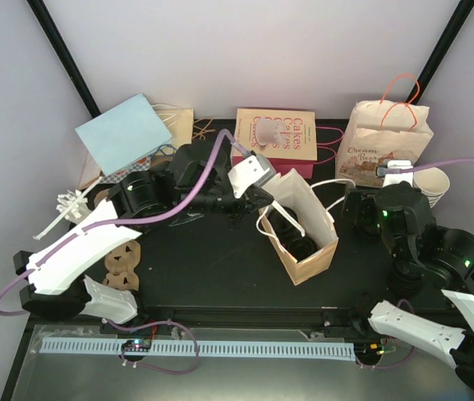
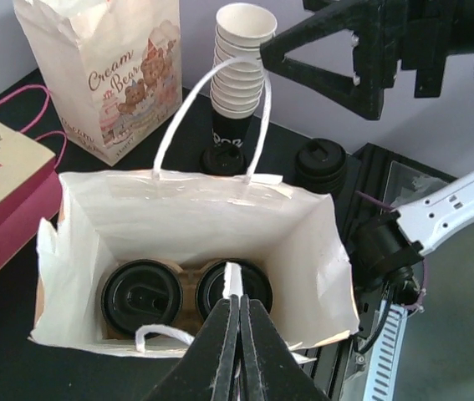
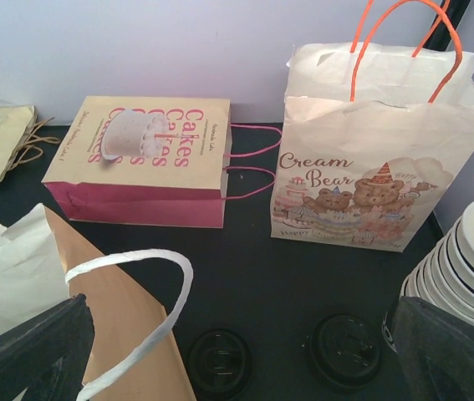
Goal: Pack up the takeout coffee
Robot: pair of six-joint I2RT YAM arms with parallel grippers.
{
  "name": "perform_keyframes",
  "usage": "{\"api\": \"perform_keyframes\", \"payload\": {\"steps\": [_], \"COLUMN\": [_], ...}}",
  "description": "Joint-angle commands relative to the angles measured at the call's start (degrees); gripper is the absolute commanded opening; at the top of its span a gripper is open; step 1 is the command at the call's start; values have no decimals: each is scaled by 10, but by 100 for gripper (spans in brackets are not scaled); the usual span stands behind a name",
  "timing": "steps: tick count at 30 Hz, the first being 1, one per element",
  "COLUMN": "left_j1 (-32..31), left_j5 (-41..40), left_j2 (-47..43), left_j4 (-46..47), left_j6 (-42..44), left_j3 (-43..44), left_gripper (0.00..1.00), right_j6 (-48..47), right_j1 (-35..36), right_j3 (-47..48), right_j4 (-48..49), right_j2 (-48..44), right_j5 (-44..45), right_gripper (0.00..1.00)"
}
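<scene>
A brown paper bag with a white lining [image 1: 312,251] [image 2: 188,210] stands open mid-table. Inside it, two takeout coffee cups with black lids [image 2: 142,294] [image 2: 249,286] sit side by side in a brown carrier. My left gripper [image 2: 239,299] [image 1: 256,197] hovers over the bag's near edge, shut on a white straw, which sticks out past the tips. The right gripper [image 3: 245,368] [image 1: 362,213] is open and empty just right of the bag, above two loose black lids [image 3: 220,362] [image 3: 344,349].
A stack of cream cups [image 2: 241,58] [image 3: 471,259] stands at the right. The "Cream Bear" bag [image 1: 384,142] [image 3: 366,167] is upright at the back and the pink "Cakes" bag [image 1: 275,138] lies flat. Spare brown carriers [image 1: 124,267] sit at the left.
</scene>
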Motion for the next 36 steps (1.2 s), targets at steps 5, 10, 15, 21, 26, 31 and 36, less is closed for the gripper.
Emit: {"api": "perform_keyframes", "payload": {"steps": [5,10,15,21,26,31,36], "left_j1": [-14,-9,45,244,427,599,709], "left_j5": [14,-20,-54,-85,-137,-153,-139], "left_j2": [46,21,-14,-81,-86,-119,-175], "left_j4": [-33,-16,-42,-123,-220,-182,-87], "left_j6": [20,-3,-59,-137,-132,-143,-126], "left_j3": [47,49,69,55,48,-73,-198], "left_gripper": [87,99,99,99,99,99,99], "right_j6": [-2,-5,-11,-17,-21,-26,-29], "right_j1": [-3,-3,-3,-3,-3,-3,-3], "right_j3": [-11,-18,-24,-33,-45,-66,-95], "right_j4": [15,23,32,42,55,90,125], "right_j2": [-3,-3,-5,-9,-13,-16,-17], "right_j5": [4,3,2,-2,-12,-32,-57], "right_gripper": [100,100,100,100,100,100,100]}}
